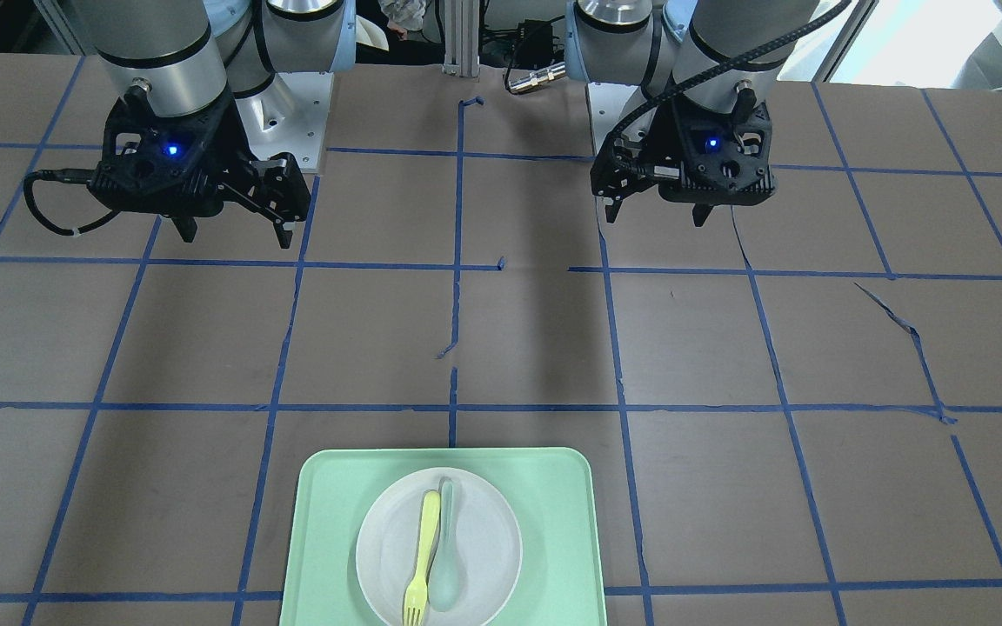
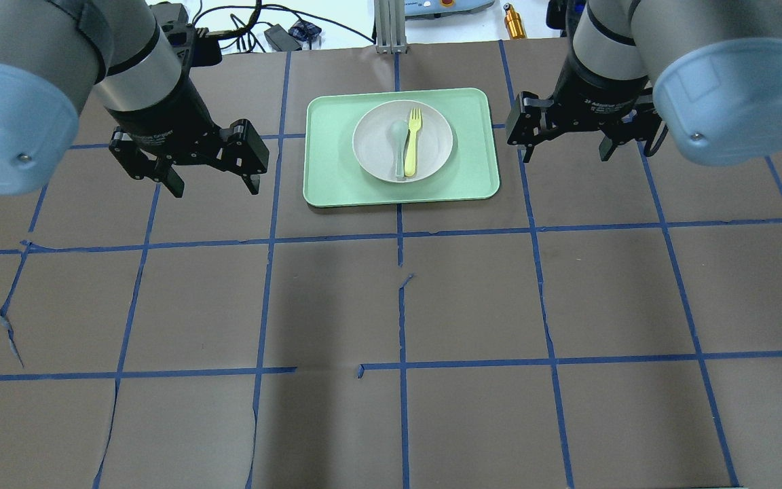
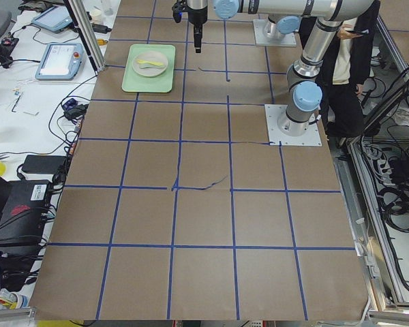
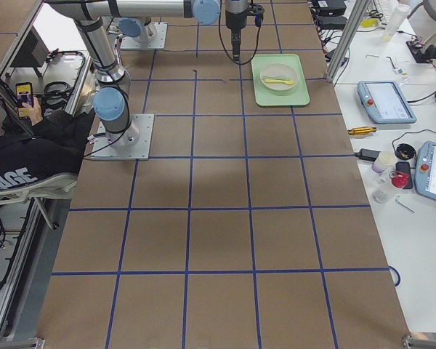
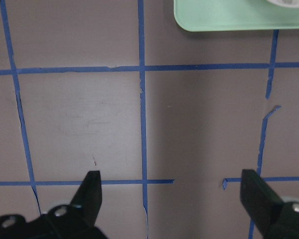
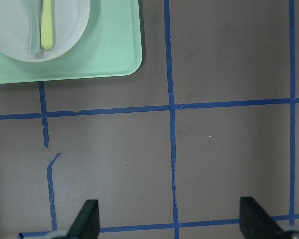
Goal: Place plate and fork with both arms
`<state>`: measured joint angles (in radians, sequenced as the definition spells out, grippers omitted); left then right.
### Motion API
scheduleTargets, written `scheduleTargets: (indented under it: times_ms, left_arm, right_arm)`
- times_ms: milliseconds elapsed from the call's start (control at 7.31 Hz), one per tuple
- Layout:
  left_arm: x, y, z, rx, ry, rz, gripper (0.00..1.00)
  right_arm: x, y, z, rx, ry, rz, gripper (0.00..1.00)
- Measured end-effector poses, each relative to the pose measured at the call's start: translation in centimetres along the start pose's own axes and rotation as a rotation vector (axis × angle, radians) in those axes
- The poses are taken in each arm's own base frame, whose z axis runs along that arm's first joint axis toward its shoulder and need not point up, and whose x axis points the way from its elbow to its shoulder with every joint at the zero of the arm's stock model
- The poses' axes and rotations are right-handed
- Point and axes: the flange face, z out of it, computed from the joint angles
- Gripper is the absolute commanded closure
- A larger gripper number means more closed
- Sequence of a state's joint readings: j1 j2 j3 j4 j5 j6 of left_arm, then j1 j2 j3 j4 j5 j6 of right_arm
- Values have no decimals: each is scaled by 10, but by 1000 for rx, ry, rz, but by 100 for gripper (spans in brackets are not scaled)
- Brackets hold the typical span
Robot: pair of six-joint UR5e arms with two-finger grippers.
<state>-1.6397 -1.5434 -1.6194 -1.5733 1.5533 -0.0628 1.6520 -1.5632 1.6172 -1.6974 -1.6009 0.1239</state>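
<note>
On the robot's side of the brown paper-covered table (image 2: 472, 305), a grid of blue tape (image 2: 401, 234) crosses the surface, torn and lifting in a few places.

Farther out, both arms hang above the table with their fingers pointing down. The left gripper (image 2: 216, 190) is wide open and holds nothing. Its wrist view shows its two black fingers (image 5: 92, 194) spread far apart over bare paper, with a corner of the tray at the top of that view. It sits on the side of the tray towards the table's left edge, clear of it. The right gripper (image 2: 565, 156) is also spread open and empty, its fingers (image 6: 87, 219) set wide over the tape lines. It sits just beside the tray on the side towards the right edge, without touching it.

Between the two grippers, close to the far edge and about midway between the arms, lies the mint-green tray (image 2: 323, 183). The off-white plate (image 2: 374, 129) rests flat in the middle of the tray. The yellow fork (image 2: 413, 142) lies on the plate with its tines pointing to the far edge. A pale grey-green spoon (image 2: 400, 146) lies right alongside it, on the fork's left, with its bowl also towards the far edge. I cannot tell whether the two touch.
</note>
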Motion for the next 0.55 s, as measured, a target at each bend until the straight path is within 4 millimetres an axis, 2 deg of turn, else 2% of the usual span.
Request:
scheduleTargets:
  times_ms: [137,274,410,547]
  left_arm:
    - [0,4,0,-2,2,2,0]
    - [0,4,1,-5,2,2,0]
    - [-1,4,3,-8,1,2,0]
    - [-1,3,5,-13,1,0,0]
  right_arm:
    - [-3,-7,4,4,-4,-9,0]
    - [-13,-26,13,-2,-9,-28,0]
    - [-37,-64,30,-13,-12,-58,0]
    - [-67,-111,53,-21,-13,-81,0]
